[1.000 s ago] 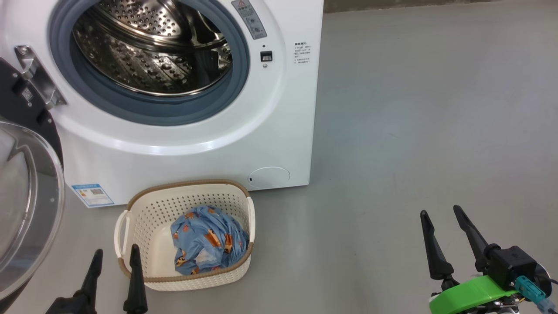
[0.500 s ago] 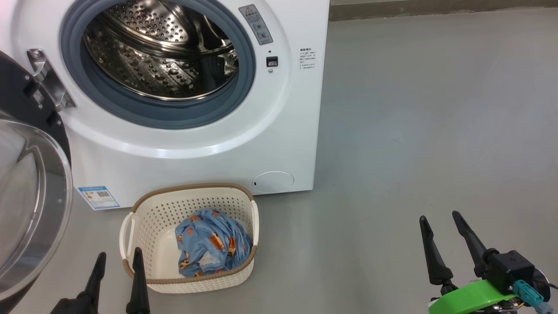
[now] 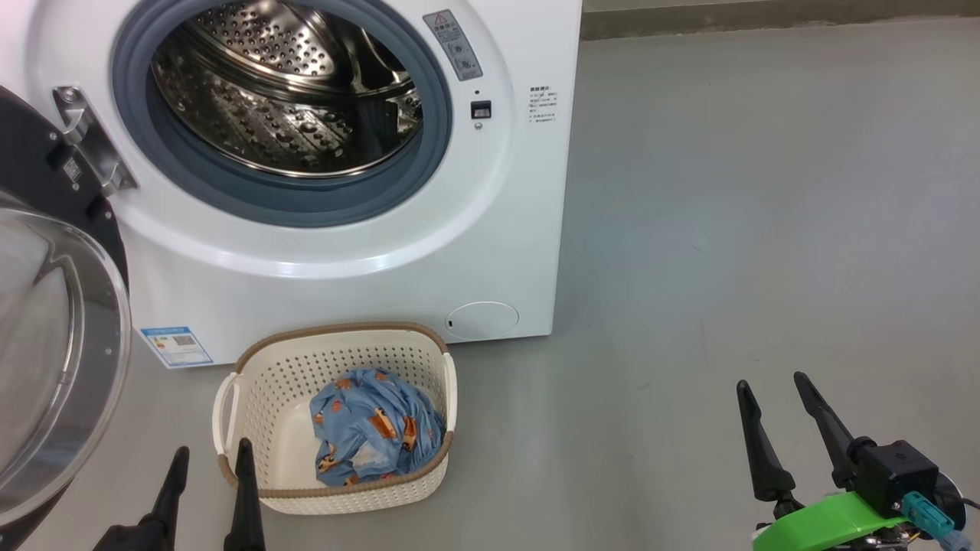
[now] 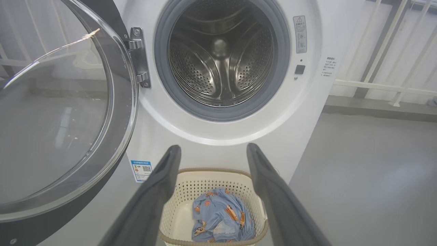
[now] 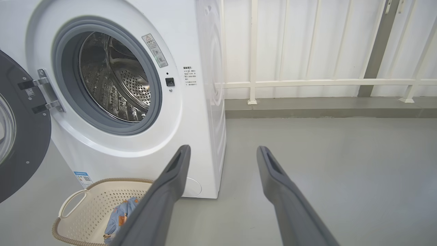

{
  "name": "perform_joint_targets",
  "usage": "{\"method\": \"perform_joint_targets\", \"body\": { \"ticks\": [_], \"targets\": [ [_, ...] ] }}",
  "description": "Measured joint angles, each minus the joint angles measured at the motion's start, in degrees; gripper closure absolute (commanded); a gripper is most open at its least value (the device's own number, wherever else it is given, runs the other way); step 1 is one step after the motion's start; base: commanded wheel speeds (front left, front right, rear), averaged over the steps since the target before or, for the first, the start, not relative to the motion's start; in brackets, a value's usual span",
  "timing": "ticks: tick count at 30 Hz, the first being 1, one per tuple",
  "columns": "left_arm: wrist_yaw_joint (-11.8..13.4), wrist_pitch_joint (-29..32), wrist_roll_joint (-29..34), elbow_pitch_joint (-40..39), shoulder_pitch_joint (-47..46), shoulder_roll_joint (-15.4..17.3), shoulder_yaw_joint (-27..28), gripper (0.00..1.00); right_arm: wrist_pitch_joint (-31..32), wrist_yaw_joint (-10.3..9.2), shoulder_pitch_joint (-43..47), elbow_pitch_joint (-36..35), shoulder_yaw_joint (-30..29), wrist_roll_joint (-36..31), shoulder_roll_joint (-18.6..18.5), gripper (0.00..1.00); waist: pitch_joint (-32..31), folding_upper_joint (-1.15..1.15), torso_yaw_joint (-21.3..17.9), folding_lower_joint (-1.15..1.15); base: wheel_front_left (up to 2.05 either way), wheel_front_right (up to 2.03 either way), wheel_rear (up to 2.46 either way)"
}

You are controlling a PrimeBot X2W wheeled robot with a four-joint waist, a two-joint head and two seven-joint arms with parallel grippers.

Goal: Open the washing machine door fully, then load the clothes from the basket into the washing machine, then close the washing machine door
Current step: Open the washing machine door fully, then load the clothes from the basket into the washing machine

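Now the washing machine (image 3: 490, 229) stands with its door (image 3: 46, 344) swung wide off its left side, black ring and bulging glass on show, and the steel drum (image 3: 283, 92) bare behind the grey gasket (image 3: 306, 207). At the washer's foot sits the cream basket (image 3: 337, 493), with the blue cartoon-print clothes (image 3: 375, 428) bunched inside. Before the basket the left pincer (image 3: 213, 448) hovers wide; the right pincer (image 3: 770, 380), wide too, hangs well off to the washer's right, both empty. Since a second ago only the camera has shifted, and nothing has moved against the washer. A blue label (image 3: 177, 346) and a grey warning sticker (image 3: 453, 44) with a red triangle show, their print too small to read.
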Motion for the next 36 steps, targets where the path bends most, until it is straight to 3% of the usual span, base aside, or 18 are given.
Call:
{"method": "perform_joint_targets", "body": {
  "ticks": [15,27,36],
  "targets": [
    [0.0,0.0,-0.1,1.2,0.0,0.0,0.3,0.00,0.0,0.00,0.0,0.3,0.1,-0.1,0.0,0.00,0.1,0.00,0.3,0.00,0.31,-0.31,0.00],
    [0.1,0.0,-0.2,0.9,-0.4,0.0,1.2,0.00,0.0,0.00,0.0,0.3,0.1,-0.1,0.0,0.00,1.5,0.00,0.4,0.00,1.79,-1.79,0.00],
    [1.6,0.0,0.0,0.6,-1.4,0.0,1.3,0.00,0.0,0.00,0.0,0.3,0.1,0.3,0.0,0.00,2.6,0.00,0.4,0.00,1.34,-1.34,0.00]
  ]
}}
